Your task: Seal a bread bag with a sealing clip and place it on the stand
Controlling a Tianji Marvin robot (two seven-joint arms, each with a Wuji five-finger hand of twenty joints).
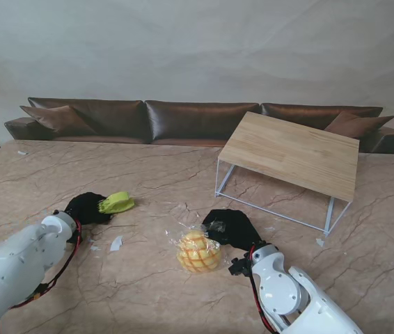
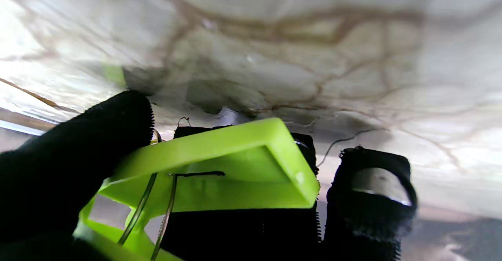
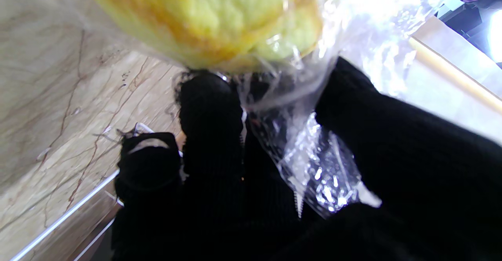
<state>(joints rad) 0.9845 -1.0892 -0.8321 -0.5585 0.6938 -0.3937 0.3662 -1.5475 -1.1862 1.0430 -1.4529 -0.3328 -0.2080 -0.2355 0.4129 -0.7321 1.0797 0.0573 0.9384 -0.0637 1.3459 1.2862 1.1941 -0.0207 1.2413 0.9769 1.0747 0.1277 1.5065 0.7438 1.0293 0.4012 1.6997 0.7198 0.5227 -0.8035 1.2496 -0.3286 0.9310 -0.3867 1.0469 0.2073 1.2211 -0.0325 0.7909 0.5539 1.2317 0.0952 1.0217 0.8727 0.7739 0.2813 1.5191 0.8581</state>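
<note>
Lime-green clip (image 1: 116, 203), golden crosshatched bread (image 1: 198, 252) in clear bag (image 3: 313, 167), black-gloved hands, beige brown-veined marble desk (image 1: 148, 174), pale wood stand (image 1: 291, 153)

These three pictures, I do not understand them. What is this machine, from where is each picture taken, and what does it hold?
It is a robot with two white arms, each ending in a black-gloved, five-fingered hand. The wide picture comes from a camera above its shoulders, looking down at a marble table. The other two come from cameras on the wrists, looking along the fingers; they appear upside down.

The left hand holds a green sealing clip; its wrist view shows the clip close up between the fingers. The right hand grips the gathered neck of a clear bread bag holding a yellow bun; its wrist view shows the plastic pinched in its fingers. The wooden stand on white legs waits farther away, to the right.
</note>
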